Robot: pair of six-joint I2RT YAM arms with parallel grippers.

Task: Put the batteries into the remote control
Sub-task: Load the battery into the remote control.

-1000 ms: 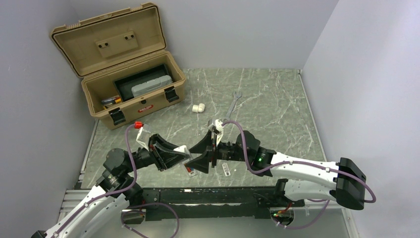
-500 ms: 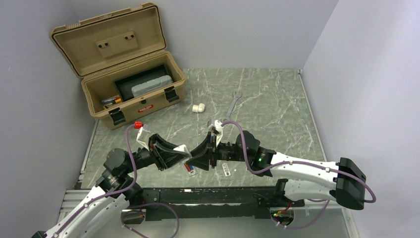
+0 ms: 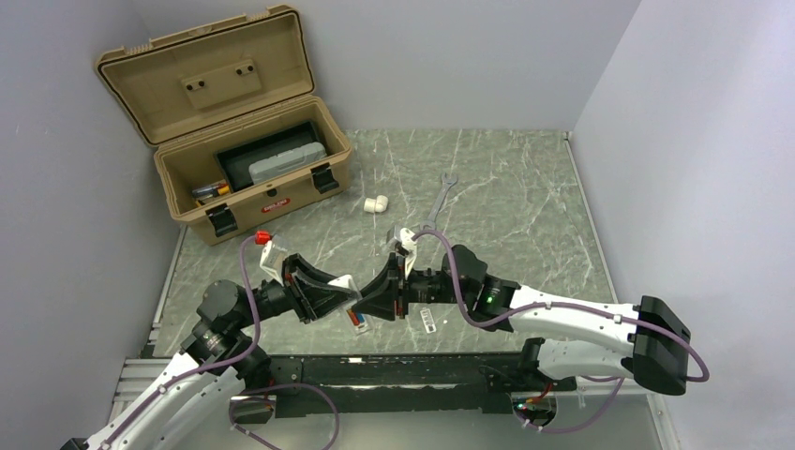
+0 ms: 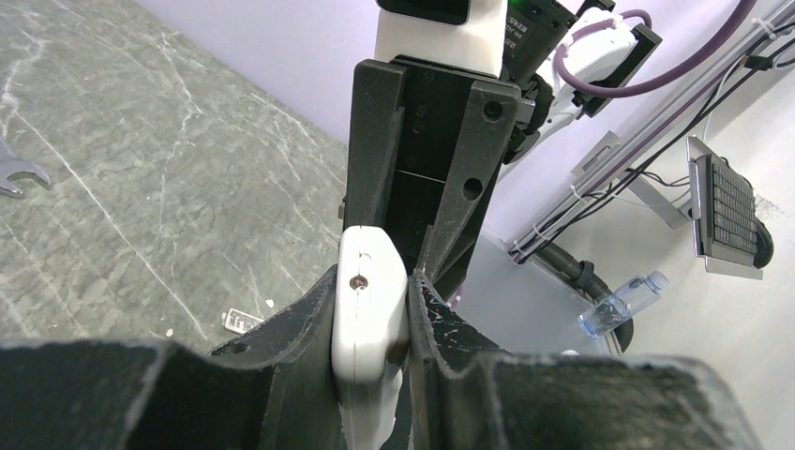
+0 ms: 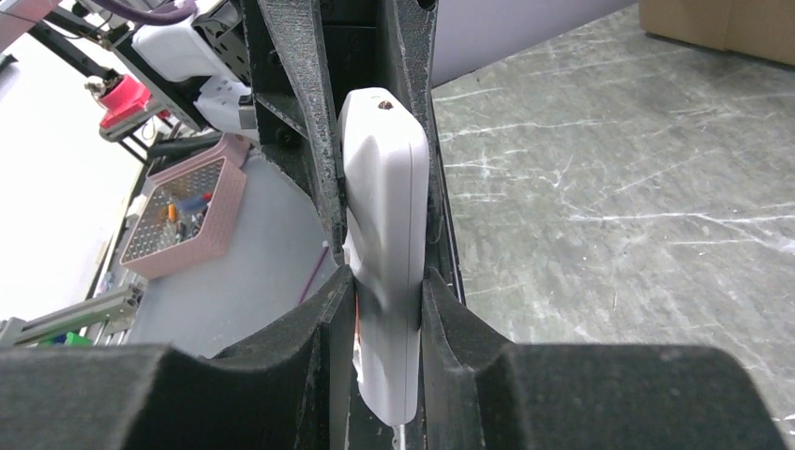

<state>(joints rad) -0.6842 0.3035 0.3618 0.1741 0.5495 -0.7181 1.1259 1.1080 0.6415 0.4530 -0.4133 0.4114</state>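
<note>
Near the front edge of the table (image 3: 525,178), the remote control (image 4: 368,319) is clamped by the left hand (image 4: 372,281) and pinched from the opposite end by the right hand (image 5: 386,281). Bare table is seen beyond, up to the wrench (image 3: 439,200) and the toolbox (image 3: 272,192).

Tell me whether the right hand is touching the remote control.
Touching. The right wrist view shows the right hand with both fingers pressed against the sides of the remote control, with no gap visible on either side.
</note>
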